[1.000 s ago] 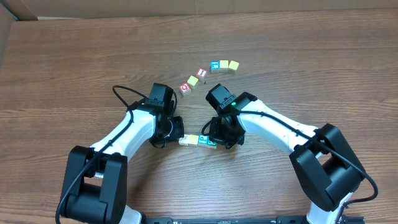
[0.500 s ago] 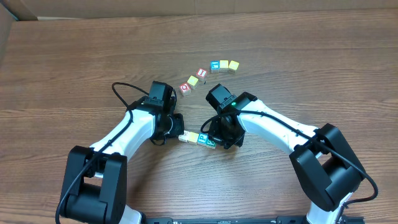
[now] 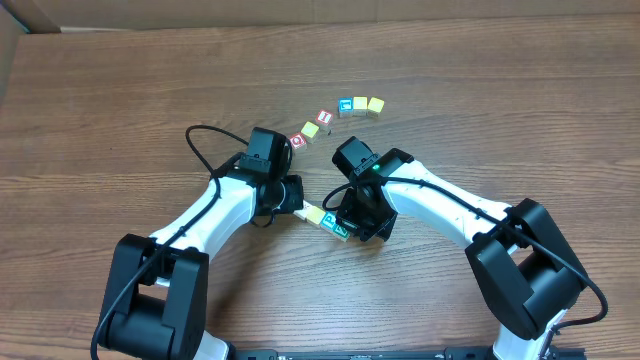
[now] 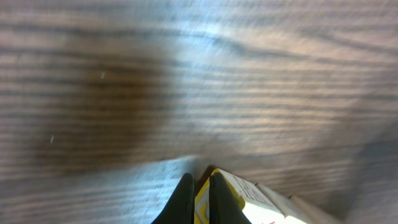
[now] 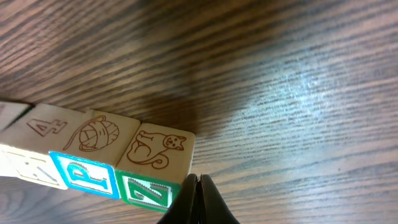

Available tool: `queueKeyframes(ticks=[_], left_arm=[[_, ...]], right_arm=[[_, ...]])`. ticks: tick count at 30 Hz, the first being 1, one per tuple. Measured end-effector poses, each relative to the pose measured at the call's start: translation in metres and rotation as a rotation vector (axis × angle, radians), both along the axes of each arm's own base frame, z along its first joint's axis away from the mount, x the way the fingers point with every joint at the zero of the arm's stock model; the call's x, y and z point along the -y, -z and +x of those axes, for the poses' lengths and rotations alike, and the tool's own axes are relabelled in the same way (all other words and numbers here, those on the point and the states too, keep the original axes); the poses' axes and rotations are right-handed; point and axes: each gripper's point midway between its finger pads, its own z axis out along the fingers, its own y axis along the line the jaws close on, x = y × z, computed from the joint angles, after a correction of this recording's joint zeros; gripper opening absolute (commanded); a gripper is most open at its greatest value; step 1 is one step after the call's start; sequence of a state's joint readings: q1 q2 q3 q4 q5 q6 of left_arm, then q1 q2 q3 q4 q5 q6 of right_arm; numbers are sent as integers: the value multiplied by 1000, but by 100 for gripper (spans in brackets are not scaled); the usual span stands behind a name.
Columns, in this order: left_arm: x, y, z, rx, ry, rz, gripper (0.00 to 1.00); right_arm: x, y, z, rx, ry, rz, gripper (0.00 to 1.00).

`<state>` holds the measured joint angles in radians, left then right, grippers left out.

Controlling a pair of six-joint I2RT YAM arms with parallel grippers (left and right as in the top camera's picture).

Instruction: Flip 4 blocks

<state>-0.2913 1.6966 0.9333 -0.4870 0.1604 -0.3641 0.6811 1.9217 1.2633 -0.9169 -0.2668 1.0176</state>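
Note:
Four blocks lie in a slanting row between my two grippers. In the overhead view they run from the whitish block (image 3: 302, 209) through the yellow block (image 3: 315, 215) and the blue block (image 3: 329, 222) to the green block (image 3: 342, 231). My left gripper (image 3: 295, 201) is shut, its tips against the row's left end. The left wrist view shows the yellow block (image 4: 241, 188) right behind that gripper (image 4: 200, 198). My right gripper (image 5: 198, 200) is shut beside the green Z block (image 5: 148, 193). The blue P block (image 5: 84, 177) sits to the green block's left.
Several other letter blocks lie farther back in a loose arc, from a red-faced one (image 3: 297, 141) to a yellow one (image 3: 376, 104). A cardboard box edge (image 3: 20, 15) shows at the far left corner. A black cable (image 3: 200, 140) loops off the left arm.
The left gripper has moved right and away from the table's front. The block row has swung from nearly level to slanting. The right gripper has hardly moved.

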Motion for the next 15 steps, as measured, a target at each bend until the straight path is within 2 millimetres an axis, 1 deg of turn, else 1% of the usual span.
queueKeyframes(ticks=[5,8,11,15], left_arm=[[10,-6,11,48,-10,-25,4],[14,-8,15,65,-11,-35,4],[21,-9,13,60,-5,-55,4],[29,-7,13,58,3,-75,4]], right_arm=[[-4,-1,-5,-42,59,15,4],[-6,-2,-7,-64,90,26,4],[-12,-4,-5,-70,114,49,4],[-13,-4,-7,-90,142,54,4]])
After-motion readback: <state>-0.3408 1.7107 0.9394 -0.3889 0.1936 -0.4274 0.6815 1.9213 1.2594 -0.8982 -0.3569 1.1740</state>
